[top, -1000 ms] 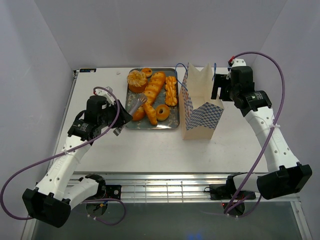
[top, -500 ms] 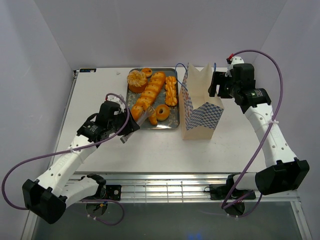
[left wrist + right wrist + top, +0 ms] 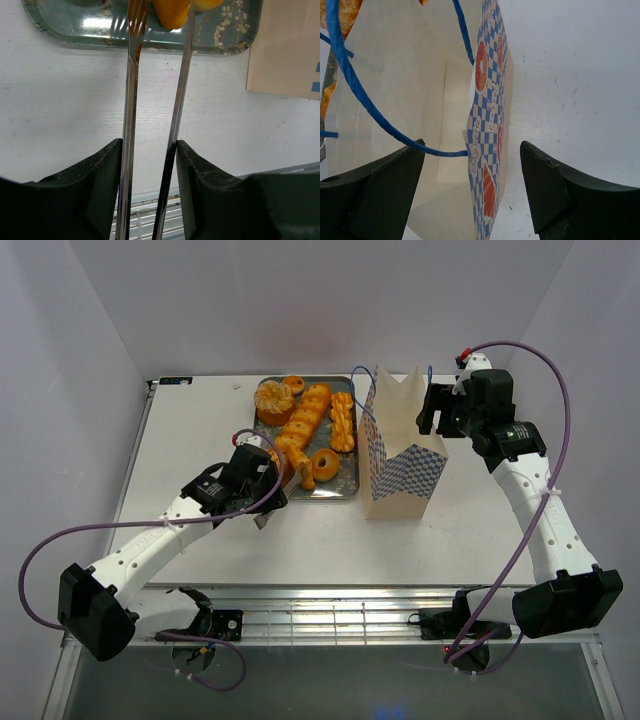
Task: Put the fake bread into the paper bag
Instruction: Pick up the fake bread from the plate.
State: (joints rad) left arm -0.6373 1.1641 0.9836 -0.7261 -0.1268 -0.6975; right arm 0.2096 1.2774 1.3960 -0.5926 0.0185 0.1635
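Our left gripper, clenched on the tongs, has swung in to the tray's near edge, and the tongs are still open around one piece of bread there. Our right gripper stands released astride the bag's rim, so we judge the pinch and carry come next.

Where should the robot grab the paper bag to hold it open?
Grab the paper bag by its right-hand wall, near the top rim, coming from the right. The bag stands upright and that wall is thin and flat, so the open right gripper can straddle it.
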